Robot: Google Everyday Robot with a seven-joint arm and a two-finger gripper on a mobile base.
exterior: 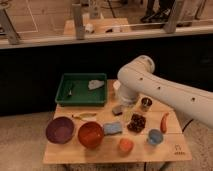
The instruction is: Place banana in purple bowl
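Banana [84, 116]: slim, slightly curved, yellow, flat on wood bench [75, 154], just below green tray [65, 96], above the gap between the two big bowls. Purple bowl [60, 130]: round, matte, at front-left, near banana but apart. Glossy orange-red bowl [91, 135] beside it. Hand [126, 101] under smooth white arm, over mid-bench by grey block [118, 109], well right of banana. Fingers spread, holding nothing. Red chili [164, 122] at far right.
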